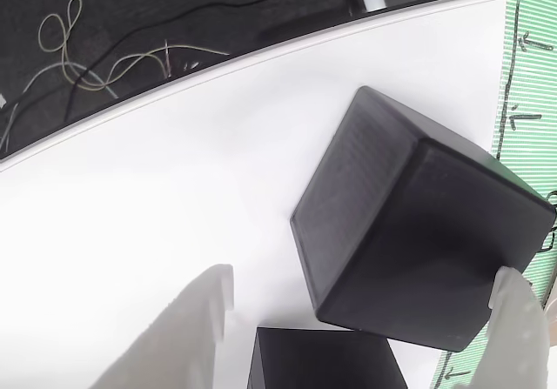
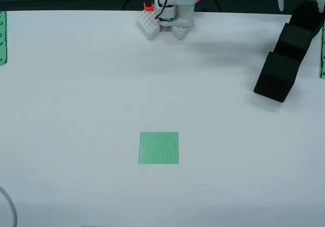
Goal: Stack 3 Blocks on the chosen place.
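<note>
Three matte black cubes (image 2: pixel 287 59) with fine printed texture stood in a leaning column at the right edge of the white worktop (image 2: pixel 91 85) in the view from above, well apart from the green-and-white striped square patch (image 2: pixel 159 148). The translucent white pincer (image 1: pixel 365 337) stood open around the top cube (image 1: pixel 409 224). Beside it, a green striped strip (image 1: pixel 531 76) bore black arrows.

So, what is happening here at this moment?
A small robot arm is working on a white table. Its pincer, seen in the view that rides on it, is open around a tilted black cube, with another cube just below. In the view from above, three black cubes lean in a slanted row at the right edge. The green striped square in the middle has nothing on it, so no stacking is done yet.
</note>
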Motion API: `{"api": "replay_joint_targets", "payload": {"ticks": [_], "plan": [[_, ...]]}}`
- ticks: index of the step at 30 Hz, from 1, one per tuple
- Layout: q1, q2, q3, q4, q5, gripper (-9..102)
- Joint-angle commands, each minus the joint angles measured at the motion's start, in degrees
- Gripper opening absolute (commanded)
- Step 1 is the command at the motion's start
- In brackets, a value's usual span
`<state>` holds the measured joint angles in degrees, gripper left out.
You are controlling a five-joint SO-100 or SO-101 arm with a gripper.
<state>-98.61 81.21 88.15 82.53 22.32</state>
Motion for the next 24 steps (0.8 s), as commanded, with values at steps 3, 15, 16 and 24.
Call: {"api": "replay_joint_targets", "payload": {"ticks": [3,15,16,24], "plan": [[0.4,2.5,-0.7,1.8,1.4,43],[-0.7,5.6,-5.8,1.2,7.2,43],[-0.8,5.7,-6.2,1.2,8.0,43],[0.1,4.1,-3.3,-2.9,10.6,43]]}}
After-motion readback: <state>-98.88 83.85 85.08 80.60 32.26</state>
